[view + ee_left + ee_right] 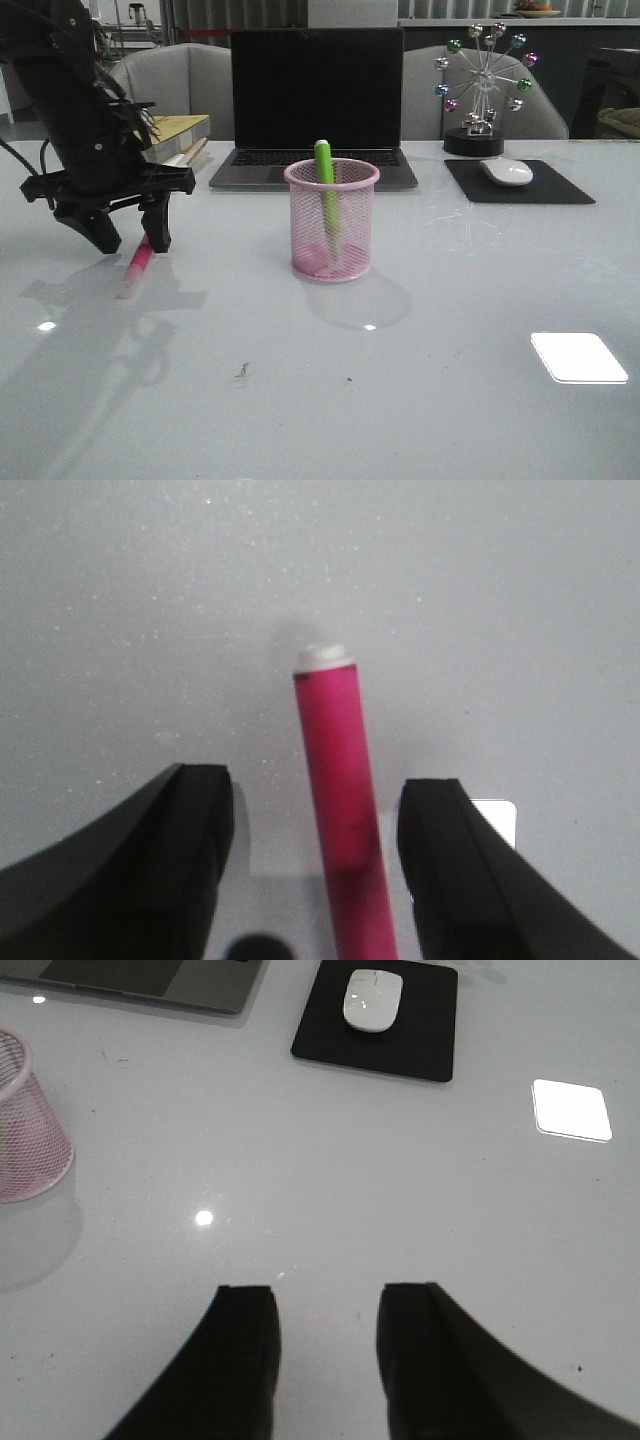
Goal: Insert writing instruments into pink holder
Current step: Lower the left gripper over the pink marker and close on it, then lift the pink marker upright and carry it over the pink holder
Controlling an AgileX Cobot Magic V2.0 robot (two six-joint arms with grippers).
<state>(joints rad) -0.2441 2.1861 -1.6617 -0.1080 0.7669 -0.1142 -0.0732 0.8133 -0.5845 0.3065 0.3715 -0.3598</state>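
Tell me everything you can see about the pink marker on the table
The pink marker is a short, thick, bright pink cylinder that looks like plastic, with a pale whitish end. It lies flat on the glossy white table, left of the pink holder and apart from it. The left gripper straddles it with its jaws open; in the left wrist view there is a gap on both sides of the marker, so neither finger appears to touch it. Only the table touches it.

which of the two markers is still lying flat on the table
The pink marker, lying between the open left hand's fingers. The green marker stands in the holder.
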